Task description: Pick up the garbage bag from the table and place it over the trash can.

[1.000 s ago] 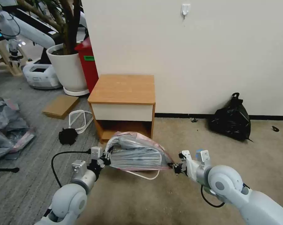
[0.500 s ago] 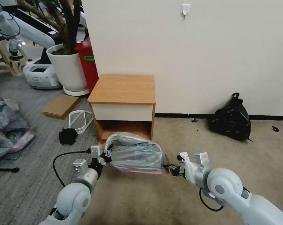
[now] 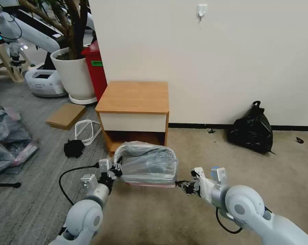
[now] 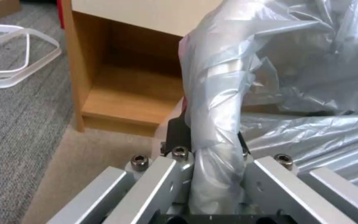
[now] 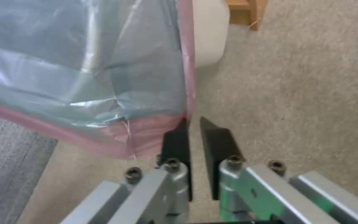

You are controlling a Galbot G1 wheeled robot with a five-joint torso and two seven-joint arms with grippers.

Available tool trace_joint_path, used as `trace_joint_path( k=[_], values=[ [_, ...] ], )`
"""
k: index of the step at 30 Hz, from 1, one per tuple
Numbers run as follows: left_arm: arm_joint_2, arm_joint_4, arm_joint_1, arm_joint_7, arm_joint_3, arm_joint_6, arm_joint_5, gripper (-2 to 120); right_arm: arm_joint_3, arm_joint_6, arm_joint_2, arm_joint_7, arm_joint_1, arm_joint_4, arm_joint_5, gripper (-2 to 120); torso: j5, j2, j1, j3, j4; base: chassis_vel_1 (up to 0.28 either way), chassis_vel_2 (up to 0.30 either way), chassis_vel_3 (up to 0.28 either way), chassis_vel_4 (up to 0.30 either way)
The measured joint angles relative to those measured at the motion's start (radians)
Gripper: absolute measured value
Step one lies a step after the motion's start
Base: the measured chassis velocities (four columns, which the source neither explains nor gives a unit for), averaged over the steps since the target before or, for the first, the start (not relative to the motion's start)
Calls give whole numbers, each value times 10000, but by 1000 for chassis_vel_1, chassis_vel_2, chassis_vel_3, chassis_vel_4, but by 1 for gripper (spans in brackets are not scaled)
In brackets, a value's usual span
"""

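Beige carpet meets a cream wall, with a wooden surface [image 3: 133, 97] standing against it and a knotted black bag [image 3: 251, 129] on the floor well to the right.

Head view: the garbage bag [image 3: 149, 165] sits low in front of the surface, stretched into a rounded block shape, its pinkish-red band running along the near bottom edge. The left tool [image 3: 115, 170] is at the bag's left end, in contact with the plastic. The right tool [image 3: 184, 185] is at the bag's near right corner, just beside the band.

Left wrist view: the left tool is clamped on a bunched fold of grey plastic that rises from between its fingers. The rest of the bag spreads away beyond it. The open lower shelf [image 4: 125, 99] of the surface lies just behind.

Right wrist view: the fingers [image 5: 218, 146] of the right tool stand narrowly apart, with no plastic seen between them. The corner of the pink band lies against the tip of one finger, on its outer side. The trash can [image 5: 208, 34], cream-white, shows past the bag's edge, with the plastic draped down over its side.
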Motion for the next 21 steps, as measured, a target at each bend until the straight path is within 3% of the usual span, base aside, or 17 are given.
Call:
trace_joint_path(
  k=[21],
  values=[
    [97, -473, 115, -1003, -180, 730, -1373, 3, -250, 530, 282, -428, -307, -212, -1373, 0, 0, 0, 0, 0, 1, 0, 0, 0, 0]
  ],
)
